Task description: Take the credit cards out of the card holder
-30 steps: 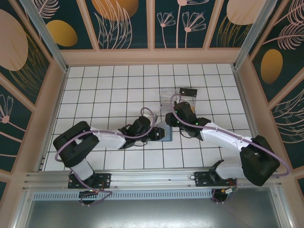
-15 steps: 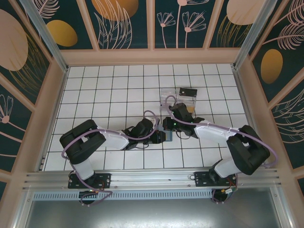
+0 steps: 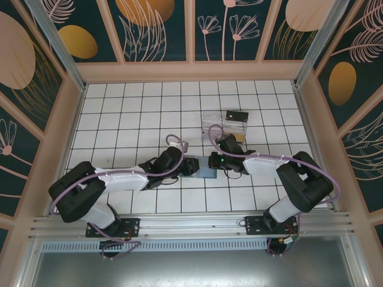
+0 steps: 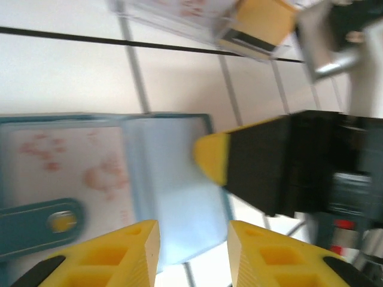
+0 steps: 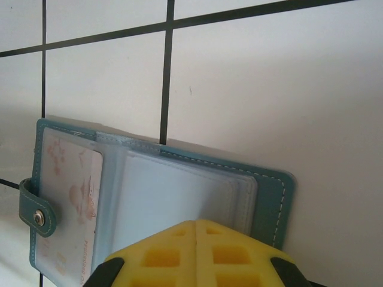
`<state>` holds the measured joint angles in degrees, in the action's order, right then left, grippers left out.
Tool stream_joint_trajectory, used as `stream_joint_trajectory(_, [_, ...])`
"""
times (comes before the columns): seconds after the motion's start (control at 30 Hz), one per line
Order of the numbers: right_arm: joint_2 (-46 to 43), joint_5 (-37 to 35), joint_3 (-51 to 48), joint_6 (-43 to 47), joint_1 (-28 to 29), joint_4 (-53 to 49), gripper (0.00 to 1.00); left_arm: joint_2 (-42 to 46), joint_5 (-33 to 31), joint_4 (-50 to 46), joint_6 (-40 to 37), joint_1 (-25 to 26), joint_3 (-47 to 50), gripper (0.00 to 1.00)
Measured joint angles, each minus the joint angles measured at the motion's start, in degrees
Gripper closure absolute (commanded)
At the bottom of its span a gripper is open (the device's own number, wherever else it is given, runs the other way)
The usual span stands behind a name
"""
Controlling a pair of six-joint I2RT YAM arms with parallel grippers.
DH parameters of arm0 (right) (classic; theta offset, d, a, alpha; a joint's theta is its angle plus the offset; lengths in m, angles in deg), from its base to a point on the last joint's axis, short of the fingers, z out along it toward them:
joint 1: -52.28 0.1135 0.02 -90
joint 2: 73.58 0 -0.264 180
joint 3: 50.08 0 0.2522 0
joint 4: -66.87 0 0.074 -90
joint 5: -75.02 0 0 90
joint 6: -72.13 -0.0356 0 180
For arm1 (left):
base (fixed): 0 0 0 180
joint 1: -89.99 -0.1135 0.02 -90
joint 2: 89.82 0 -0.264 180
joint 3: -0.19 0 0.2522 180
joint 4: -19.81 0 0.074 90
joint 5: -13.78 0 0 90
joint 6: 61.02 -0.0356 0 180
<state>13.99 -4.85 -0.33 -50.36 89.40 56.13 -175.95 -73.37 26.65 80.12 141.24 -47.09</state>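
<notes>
- The card holder (image 3: 206, 172) lies open and flat on the table (image 3: 119, 119), a little toward 6 o'clock from the table's middle in the top view.
- It is teal with stitched edges. One panel shows a pink-printed card (image 5: 72, 197) under clear plastic, and a snap strap (image 5: 36, 212) hangs off that panel's outer edge.
- A clear sleeve (image 5: 179, 191) covers the other panel.
- The right gripper (image 5: 197, 236) comes in from the holder's 3 o'clock side. Its yellow tips are pressed together with no gap, right at the sleeve's edge. We cannot tell whether any plastic is pinched between them.
- In the left wrist view, that gripper's yellow tip (image 4: 210, 156) rests on the sleeve (image 4: 173, 179).
- The left gripper (image 4: 192, 245) reaches in from the holder's 9 o'clock side. Its jaws stand partly apart above the sleeve, and we see nothing clamped in the gap.
- In the top view, the two grippers (image 3: 191, 167) (image 3: 210, 162) face each other over the holder, with a gap between them.
- A clear box (image 3: 224, 122) sits at 1 o'clock from the holder, well apart from it.
- A black card (image 3: 237, 115) is at the box's 1 o'clock corner. We cannot tell whether it lies on the box or behind it.
</notes>
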Motion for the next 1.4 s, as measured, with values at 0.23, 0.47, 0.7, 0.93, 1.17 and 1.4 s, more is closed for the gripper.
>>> stream_joint_trajectory(0.23, [-1.5,-1.7,0.0,0.3,1.8,-1.6,0.91,-1.1,-0.6,-3.3,0.1,-1.9,2.3,0.63])
stream_joint_trajectory(0.47, [-1.5,-2.6,0.0,0.4,2.8,-1.9,0.91,-1.1,-2.8,-4.8,0.2,-2.1,2.3,0.62])
stream_joint_trajectory(0.7, [-1.5,-2.6,0.0,0.4,2.8,-2.0,0.91,-2.8,-2.8,-4.3,0.2,-2.1,2.3,0.63])
stream_joint_trajectory(0.93, [-1.5,-2.6,0.0,0.4,2.8,-1.9,0.91,-3.9,-1.2,-2.5,0.2,-2.3,2.1,0.63])
stream_joint_trajectory(1.17, [-1.3,-2.6,0.0,0.4,2.8,-1.9,0.91,-3.7,-0.8,-2.6,0.0,-2.3,2.0,0.63])
stream_joint_trajectory(1.4, [-1.2,-3.3,0.2,0.5,2.8,-2.3,0.89,-2.1,-0.8,-4.7,-0.7,-2.3,1.2,0.62])
